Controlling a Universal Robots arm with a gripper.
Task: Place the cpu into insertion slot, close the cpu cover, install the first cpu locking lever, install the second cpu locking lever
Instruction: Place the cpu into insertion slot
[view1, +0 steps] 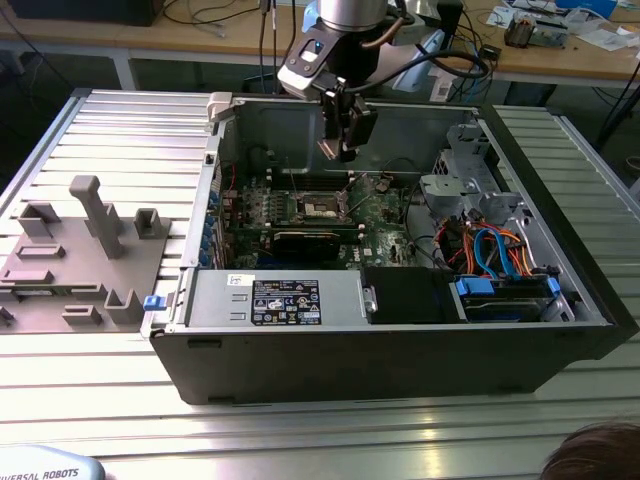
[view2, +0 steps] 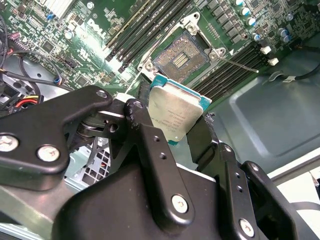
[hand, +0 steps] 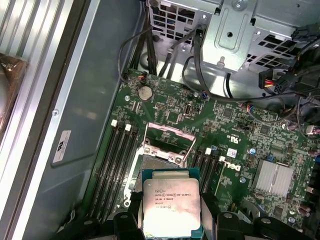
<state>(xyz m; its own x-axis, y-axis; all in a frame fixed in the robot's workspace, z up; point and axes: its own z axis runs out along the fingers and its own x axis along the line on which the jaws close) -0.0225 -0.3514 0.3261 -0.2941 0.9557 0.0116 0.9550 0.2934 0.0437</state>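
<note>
My gripper (view1: 340, 135) hangs above the open computer case, shut on the cpu (view2: 175, 112), a small square chip with a silver-grey top and green edge held by two opposite sides. In both wrist views the cpu (hand: 171, 202) sits apart from and above the green motherboard (hand: 235, 135). The insertion slot (view2: 180, 55) lies bare below it, its contact field exposed. The cpu cover (hand: 167, 140), a thin silvery frame, stands swung open at the slot's far side. A thin locking lever (view2: 235, 65) sticks out beside the slot. In the exterior view the slot (view1: 322, 207) is below the gripper.
A long black card (view1: 305, 243) lies just in front of the slot. The silver power supply (view1: 275, 300) fills the case front, a drive cage (view1: 465, 180) with orange and blue cables (view1: 490, 245) stands at the exterior view's right. A grey fixture (view1: 80, 250) sits outside, left.
</note>
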